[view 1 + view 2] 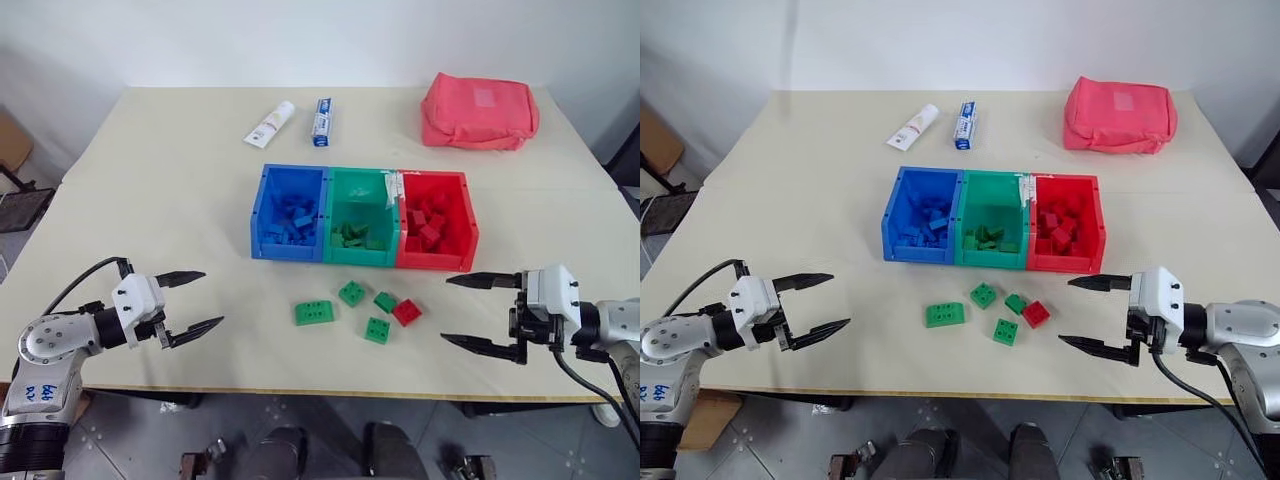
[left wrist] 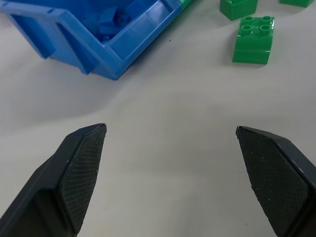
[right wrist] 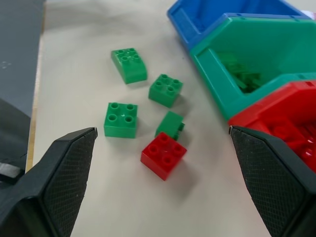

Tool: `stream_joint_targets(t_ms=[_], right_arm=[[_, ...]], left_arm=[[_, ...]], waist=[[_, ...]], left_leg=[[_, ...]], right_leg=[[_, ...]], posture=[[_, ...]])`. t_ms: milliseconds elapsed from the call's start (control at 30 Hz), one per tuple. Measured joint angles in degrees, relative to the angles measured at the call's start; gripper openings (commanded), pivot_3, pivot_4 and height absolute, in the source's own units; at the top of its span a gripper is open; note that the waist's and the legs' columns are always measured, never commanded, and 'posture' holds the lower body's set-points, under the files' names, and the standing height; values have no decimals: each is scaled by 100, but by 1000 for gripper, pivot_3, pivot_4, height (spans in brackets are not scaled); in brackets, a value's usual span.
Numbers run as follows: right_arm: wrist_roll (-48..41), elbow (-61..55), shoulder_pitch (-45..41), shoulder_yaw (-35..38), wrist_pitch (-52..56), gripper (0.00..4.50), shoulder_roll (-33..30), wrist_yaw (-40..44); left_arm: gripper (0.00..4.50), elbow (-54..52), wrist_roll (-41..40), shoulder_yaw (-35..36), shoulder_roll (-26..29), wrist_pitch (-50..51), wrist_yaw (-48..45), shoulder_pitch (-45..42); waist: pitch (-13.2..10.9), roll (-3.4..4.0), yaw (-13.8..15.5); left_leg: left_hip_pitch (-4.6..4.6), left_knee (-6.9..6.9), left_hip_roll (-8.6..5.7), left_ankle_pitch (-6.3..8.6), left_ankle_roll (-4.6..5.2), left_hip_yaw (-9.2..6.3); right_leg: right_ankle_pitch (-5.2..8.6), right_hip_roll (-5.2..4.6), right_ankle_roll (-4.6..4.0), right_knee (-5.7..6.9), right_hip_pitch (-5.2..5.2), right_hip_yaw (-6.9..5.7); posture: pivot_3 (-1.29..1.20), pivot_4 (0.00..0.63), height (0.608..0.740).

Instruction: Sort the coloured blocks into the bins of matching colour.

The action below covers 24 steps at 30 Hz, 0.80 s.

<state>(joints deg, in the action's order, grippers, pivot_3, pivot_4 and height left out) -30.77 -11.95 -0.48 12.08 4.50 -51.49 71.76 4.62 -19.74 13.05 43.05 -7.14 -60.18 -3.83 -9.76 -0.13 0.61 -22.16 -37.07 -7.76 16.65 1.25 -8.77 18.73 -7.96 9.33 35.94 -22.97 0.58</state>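
— Where are your grippers?

— My left gripper [image 1: 203, 299] hovers over the near left part of the table [image 1: 150, 180], fingers spread wide apart and holding nothing. My right gripper [image 1: 462, 312] hovers over the near right part, also wide apart and empty. Both point inward, toward the loose blocks between them.

— And the bins?

— Three joined bins sit in a row at the middle of the table: the blue bin [image 1: 262, 205] on my left, the green bin [image 1: 335, 190] in the middle, the red bin [image 1: 462, 205] on my right. Each already has blocks of its own colour inside.

— What is still loose?

— Five blocks lie on the table just in front of the green and red bins. The long green block [image 1: 314, 312] lies furthest to my left. A green block [image 1: 351, 293] sits nearest the green bin, another green block [image 1: 385, 301] lies beside it, and a third green block [image 1: 377, 330] lies nearest my edge. The red block [image 1: 406, 312] touches or nearly touches the green one next to it, in front of the seam between green and red bins.

— Anything else?

— Two tubes [image 1: 270, 124] and a pink pouch [image 1: 478, 110] lie at the far side.
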Motion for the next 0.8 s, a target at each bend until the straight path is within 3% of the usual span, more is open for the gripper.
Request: stream_joint_targets(t_ms=[267, 367, 500, 800], right_arm=[[250, 836, 744, 828, -342, 4500, -430, 399], [346, 1011, 736, 783, -264, 4500, -570, 551], [616, 1011, -10, 120, -243, 4500, -351, 482], [1434, 1512, -1643, -1489, -102, 4500, 575, 204]], left_arm=[[4467, -1355, -454, -742, -220, 857, -207, -31], [4467, -1659, -451, -1025, -443, 837, -193, -127], [4467, -1732, -316, -1224, -467, 553, -331, -75], [4467, -1437, -188, -1079, -345, 338, -365, -80]], waist=[[0, 0, 95], [1, 2, 44], [1, 2, -89], [-2, 4, -41]], left_leg=[[3, -6, -7, 2, 8, 2], [10, -6, 9, 6, -1, 13], [19, -9, 58, 16, -28, 31], [14, -9, 53, 19, -30, 19]], right_leg=[[-1, -6, 2, -5, 13, 0], [-2, 12, -1, -4, 13, 4], [-16, 37, -30, -9, 13, 10], [-15, 43, -37, -13, 11, -1]], posture=[[0, 150, 740], [0, 150, 740], [0, 150, 740], [0, 150, 740]])
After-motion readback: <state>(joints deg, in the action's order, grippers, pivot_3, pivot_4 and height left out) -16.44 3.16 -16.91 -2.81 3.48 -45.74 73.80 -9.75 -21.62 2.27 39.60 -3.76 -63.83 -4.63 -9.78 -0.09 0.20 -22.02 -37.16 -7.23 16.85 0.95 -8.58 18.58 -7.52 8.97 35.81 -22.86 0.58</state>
